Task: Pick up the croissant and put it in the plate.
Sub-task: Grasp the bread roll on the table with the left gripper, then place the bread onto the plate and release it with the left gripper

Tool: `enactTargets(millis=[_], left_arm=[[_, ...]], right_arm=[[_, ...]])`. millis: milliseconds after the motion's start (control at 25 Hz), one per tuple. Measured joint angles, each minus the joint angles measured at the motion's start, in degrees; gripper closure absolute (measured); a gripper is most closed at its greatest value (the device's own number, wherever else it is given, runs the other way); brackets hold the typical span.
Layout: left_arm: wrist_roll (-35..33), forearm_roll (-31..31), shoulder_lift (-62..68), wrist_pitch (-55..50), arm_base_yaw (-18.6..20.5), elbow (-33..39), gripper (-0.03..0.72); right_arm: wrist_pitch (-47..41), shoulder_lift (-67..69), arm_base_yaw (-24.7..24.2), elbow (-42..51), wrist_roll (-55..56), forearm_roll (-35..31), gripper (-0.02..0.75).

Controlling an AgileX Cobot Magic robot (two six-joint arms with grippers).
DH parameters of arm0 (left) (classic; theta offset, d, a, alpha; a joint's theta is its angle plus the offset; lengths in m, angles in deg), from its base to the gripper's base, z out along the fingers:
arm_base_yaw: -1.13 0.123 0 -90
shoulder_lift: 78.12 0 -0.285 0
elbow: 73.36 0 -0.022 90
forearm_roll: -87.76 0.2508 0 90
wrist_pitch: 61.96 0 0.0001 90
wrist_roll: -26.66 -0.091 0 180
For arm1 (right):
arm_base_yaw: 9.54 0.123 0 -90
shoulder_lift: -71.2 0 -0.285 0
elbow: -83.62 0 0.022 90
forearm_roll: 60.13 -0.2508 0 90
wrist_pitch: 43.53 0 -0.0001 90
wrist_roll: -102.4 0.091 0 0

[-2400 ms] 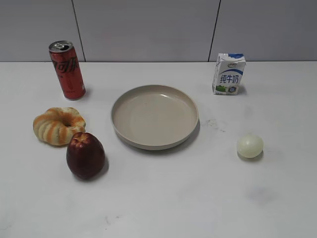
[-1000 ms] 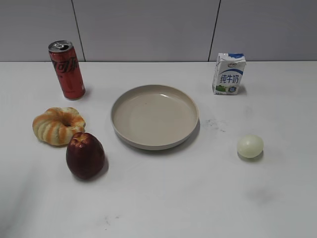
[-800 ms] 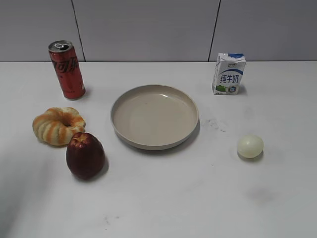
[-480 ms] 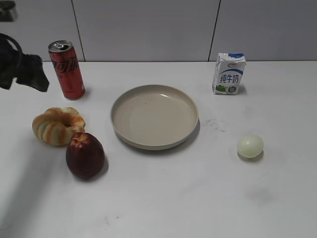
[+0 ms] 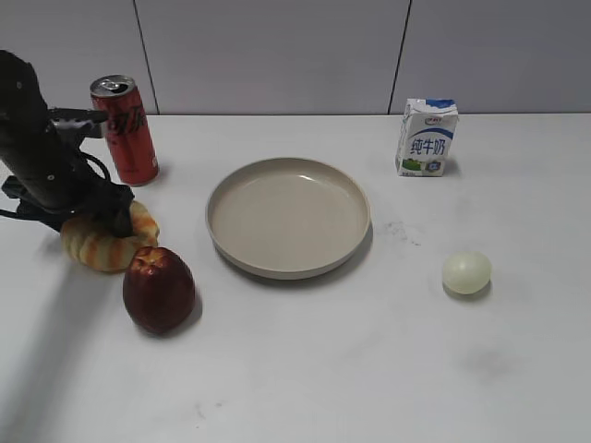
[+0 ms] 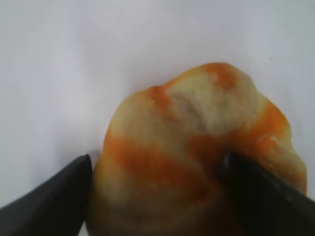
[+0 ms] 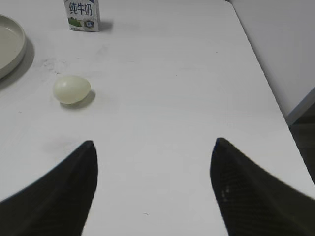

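The croissant (image 5: 100, 249) lies on the white table at the left, ring-shaped with orange and cream stripes. My left gripper (image 5: 107, 218) has come down on it. In the left wrist view the gripper (image 6: 157, 169) is open wide, with one dark finger (image 6: 54, 201) outside the roll and the other (image 6: 266, 196) at its hole. The croissant (image 6: 197, 123) fills the space between them. The beige plate (image 5: 288, 217) stands empty in the middle, to the right of the croissant. My right gripper (image 7: 153, 147) is open and empty above bare table, out of the exterior view.
A dark red apple (image 5: 159, 288) sits right in front of the croissant. A red can (image 5: 125, 129) stands behind it. A milk carton (image 5: 427, 137) stands at the back right and a pale ball (image 5: 466, 272) lies front right. The table's right edge (image 7: 268, 83) shows in the right wrist view.
My left arm has come in from the upper left and dropped onto the croissant, its jaws now on either side of it. The croissant and the other things have not moved.
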Motion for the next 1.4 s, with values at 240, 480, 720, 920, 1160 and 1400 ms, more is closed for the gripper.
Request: enactTargets(millis=[240, 480, 720, 920, 1160, 1400], left_arm=[[0.05, -0.97, 0.01, -0.67, 0.00, -0.18, 0.479], [0.31, -1.98, -4.64, -4.63, -0.06, -0.12, 0.502], [0.48, -4.60, -14.46, -4.93, -4.74, -1.10, 0.502], [0.48, -5.05, -15.21, -4.46, -12.01, -8.40, 0.502], [0.48, -5.77, -9.27, -2.12, -18.06, -17.46, 0.502], [0.59, -5.77, 1.75, -1.58, -20.83, -21.65, 0.502]], right_arm=[[0.00, 0.00, 0.00, 0.00, 0.00, 0.00, 0.197], [0.00, 0.00, 0.00, 0.00, 0.00, 0.00, 0.197], [0.00, 0.00, 0.00, 0.00, 0.00, 0.00, 0.197], [0.00, 0.00, 0.00, 0.00, 0.00, 0.00, 0.197], [0.00, 0.00, 0.00, 0.00, 0.00, 0.00, 0.197], [0.00, 0.00, 0.00, 0.00, 0.00, 0.00, 0.197]])
